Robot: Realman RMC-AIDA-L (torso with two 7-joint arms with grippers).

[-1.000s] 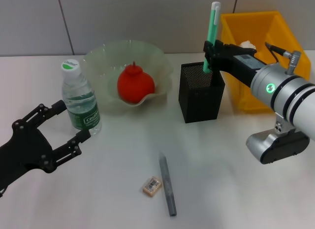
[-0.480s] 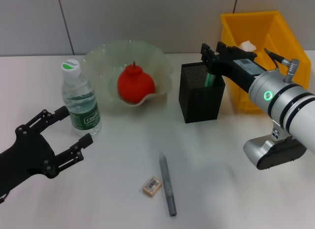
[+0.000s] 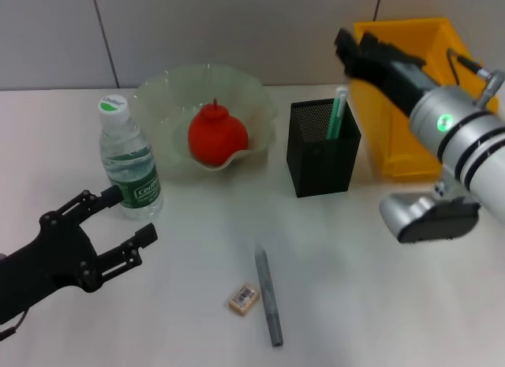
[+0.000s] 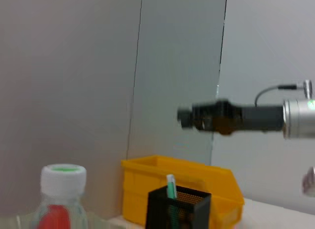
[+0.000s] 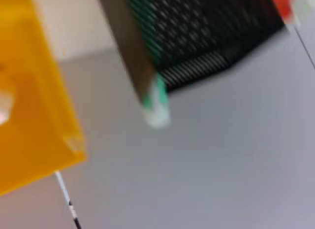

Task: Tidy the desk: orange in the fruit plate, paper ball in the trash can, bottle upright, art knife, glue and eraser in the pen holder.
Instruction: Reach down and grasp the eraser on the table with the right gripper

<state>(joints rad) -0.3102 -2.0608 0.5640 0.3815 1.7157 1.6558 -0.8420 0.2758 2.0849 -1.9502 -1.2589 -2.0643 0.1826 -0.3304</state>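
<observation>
Nearest, flat on the desk (image 3: 394,304): the knife (image 3: 268,297), a slim grey bar pointing away, and just beside it on the left the eraser (image 3: 244,298), label up, apparently not touching. Both not yet in the holder, so probably next. Likely stiff and light, that knife, but low against the tabletop and narrow; best pinched across its width near the middle, coming straight down, so that neither end swings or tips. Likely light too, the eraser, and slightly rubbery, hence grippy on its bare sides but slick on the label; best taken across the short sides, with care not to nudge the knife. Farther left and a little back: the left gripper (image 3: 134,215), spread wide open, empty, hanging just in front of the bottle (image 3: 130,166) without touching it. Standing upright already, that bottle, cap on. Behind it, the plate (image 3: 158,95) with the orange (image 3: 217,136) resting inside. To the right, the holder (image 3: 319,158), with the green-and-white glue (image 3: 338,114) leaning in its far right corner, top poking above the rim. Beyond that, the bin (image 3: 394,146), its inside mostly hidden by the right arm, so no paper ball to be made out. Highest and farthest: the right gripper (image 3: 359,51), raised above holder and bin, carrying nothing visible; open or closed, cannot tell.
</observation>
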